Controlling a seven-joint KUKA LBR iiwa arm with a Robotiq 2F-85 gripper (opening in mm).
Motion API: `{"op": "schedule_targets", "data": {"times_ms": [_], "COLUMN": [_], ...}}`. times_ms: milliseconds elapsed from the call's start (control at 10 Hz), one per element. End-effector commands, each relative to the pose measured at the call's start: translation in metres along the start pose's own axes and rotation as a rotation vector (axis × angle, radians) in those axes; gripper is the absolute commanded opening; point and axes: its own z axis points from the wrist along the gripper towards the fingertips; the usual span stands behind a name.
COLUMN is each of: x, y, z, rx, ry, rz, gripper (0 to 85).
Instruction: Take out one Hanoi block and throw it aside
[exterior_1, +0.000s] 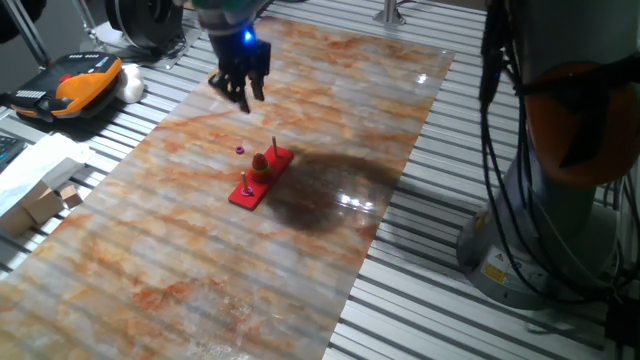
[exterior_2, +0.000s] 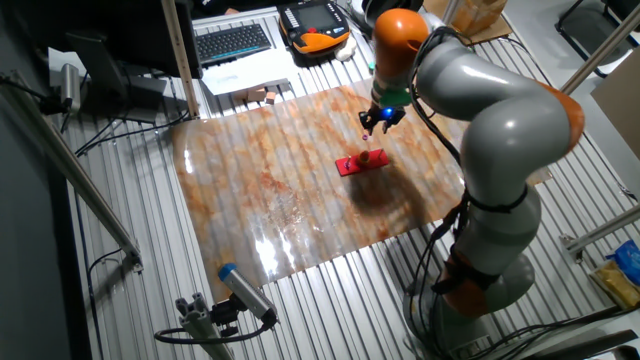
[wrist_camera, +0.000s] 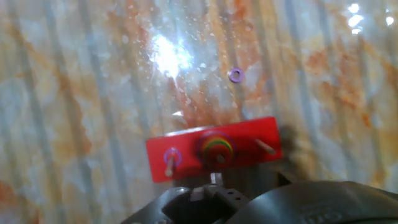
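One fixed view shows the gripper (exterior_1: 243, 88) raised above the marbled table (exterior_1: 180, 250), fingers pointing down with a gap between them and nothing visibly held. Below and in front of it lies the red base (exterior_1: 261, 178) with its pegs; a stack of discs (exterior_1: 259, 163) sits on the middle peg, and the Hanoi block, a red ring, cannot be told apart within it. A purple disc (exterior_1: 240, 151) lies loose on the table just beside the base. In the hand view, the stack (wrist_camera: 216, 146) appears multicoloured, another purple ring (wrist_camera: 171, 154) circles an end peg, and the loose disc (wrist_camera: 236, 75) rests apart from the base (wrist_camera: 249, 135).
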Motion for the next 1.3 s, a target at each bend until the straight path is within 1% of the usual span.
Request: {"op": "schedule_targets", "data": {"times_ms": [0, 100, 200, 300, 400, 500, 600, 700, 800, 1000, 1200], "x": [-0.003, -0.005, -0.005, -0.003, -0.002, -0.002, -0.001, -0.002, -0.003, -0.005, -0.002], "y": [0.002, 0.005, 0.008, 0.011, 0.012, 0.014, 0.016, 0.015, 0.012, 0.01, 0.013], "z": [0.023, 0.032, 0.039, 0.052, 0.064, 0.073, 0.081, 0.086, 0.089, 0.093, 0.097], "rx": [-0.002, -0.005, 0.0, -0.024, -0.025, -0.042, -0.041, -0.026, -0.036, -0.039, -0.039], "ry": [0.0, -0.004, 0.003, -0.006, -0.019, -0.024, -0.037, -0.042, -0.047, -0.051, -0.06], "rz": [-0.002, -0.002, -0.009, -0.004, -0.003, 0.001, 0.002, -0.01, -0.015, -0.018, -0.009], "gripper": [51.0, 51.0, 51.0, 51.0, 51.0, 51.0, 51.0, 51.0, 51.0, 51.0, 51.0]}}
